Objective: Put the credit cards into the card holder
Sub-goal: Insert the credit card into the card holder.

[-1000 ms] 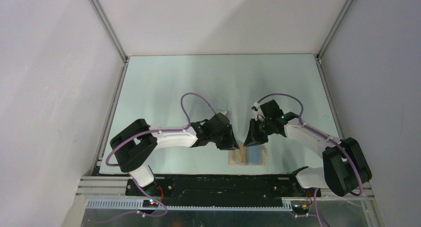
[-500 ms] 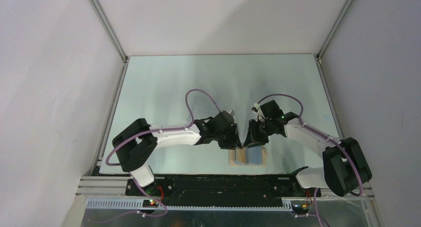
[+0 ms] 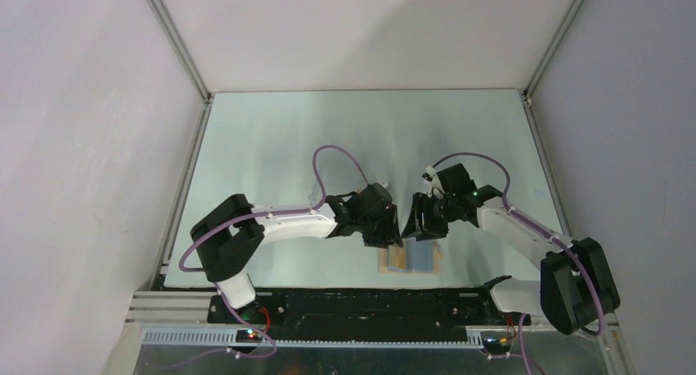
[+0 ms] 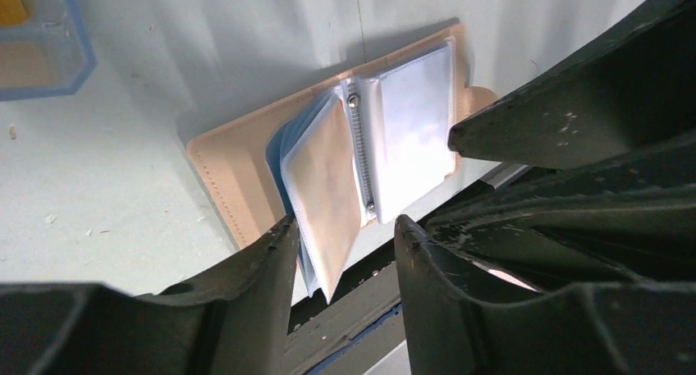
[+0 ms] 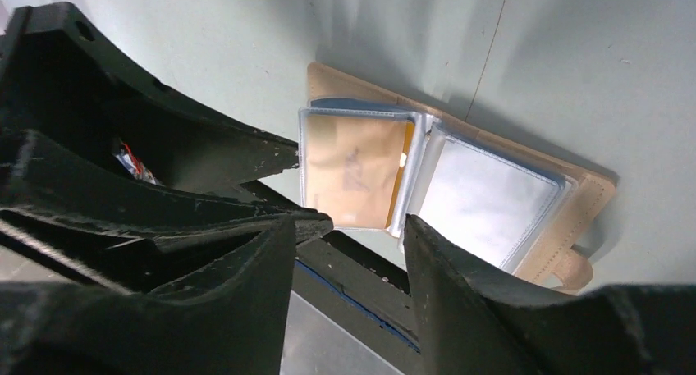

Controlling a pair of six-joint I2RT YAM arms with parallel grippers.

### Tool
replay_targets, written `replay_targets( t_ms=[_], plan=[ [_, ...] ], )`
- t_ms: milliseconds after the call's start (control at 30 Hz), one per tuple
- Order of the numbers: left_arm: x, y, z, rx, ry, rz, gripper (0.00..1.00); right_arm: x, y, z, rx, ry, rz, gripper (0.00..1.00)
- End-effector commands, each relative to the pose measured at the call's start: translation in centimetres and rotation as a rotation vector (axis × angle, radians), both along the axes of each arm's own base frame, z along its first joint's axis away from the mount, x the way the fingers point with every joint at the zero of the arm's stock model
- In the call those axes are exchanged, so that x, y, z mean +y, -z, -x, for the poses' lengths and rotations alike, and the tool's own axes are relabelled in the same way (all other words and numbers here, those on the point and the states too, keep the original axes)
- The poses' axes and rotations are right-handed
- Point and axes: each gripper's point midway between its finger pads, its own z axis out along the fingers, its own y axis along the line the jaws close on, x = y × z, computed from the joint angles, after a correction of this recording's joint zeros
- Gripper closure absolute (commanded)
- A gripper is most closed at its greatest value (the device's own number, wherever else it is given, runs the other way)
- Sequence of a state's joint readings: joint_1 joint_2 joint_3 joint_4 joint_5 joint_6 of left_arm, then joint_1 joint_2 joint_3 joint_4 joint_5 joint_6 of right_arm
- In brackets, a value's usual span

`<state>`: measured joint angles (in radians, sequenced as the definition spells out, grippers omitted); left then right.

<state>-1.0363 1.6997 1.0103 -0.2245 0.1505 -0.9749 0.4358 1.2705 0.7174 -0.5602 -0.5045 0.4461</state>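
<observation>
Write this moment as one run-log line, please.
card holder: lying open | credit card: in a sleeve | left pincer: open, empty, above holder | right pincer: open, empty, above holder

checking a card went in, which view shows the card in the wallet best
The right wrist view: the card faces the camera through its clear sleeve, orange edge showing. The left wrist view shows it tilted, foreshortened. The top view shows only a tiny wallet.

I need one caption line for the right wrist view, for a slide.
Right gripper open above the unfolded card holder, one credit card inside a clear sleeve.
</observation>
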Motion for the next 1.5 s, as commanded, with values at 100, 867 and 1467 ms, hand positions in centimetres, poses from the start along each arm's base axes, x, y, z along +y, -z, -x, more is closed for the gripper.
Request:
replay_targets(
  t_ms=[100, 867, 1467],
  plan=[
    [-0.1, -0.4, -0.2, -0.043, 0.021, -0.029, 0.46, 0.0, -1.4, -0.5, -0.055, -0.007, -0.031, 0.39],
    [1.0, 1.5, -0.8, -0.037, 0.026, -0.154, 0.5, 0.1, 2.5, 0.8, 0.047, -0.018, -0.005, 0.66],
    [1.2, 1.9, -1.3, 0.003, -0.008, -0.051, 0.63, 1.1, 7.0, 2.3, 0.148, -0.069, 0.063, 1.0]
  ],
)
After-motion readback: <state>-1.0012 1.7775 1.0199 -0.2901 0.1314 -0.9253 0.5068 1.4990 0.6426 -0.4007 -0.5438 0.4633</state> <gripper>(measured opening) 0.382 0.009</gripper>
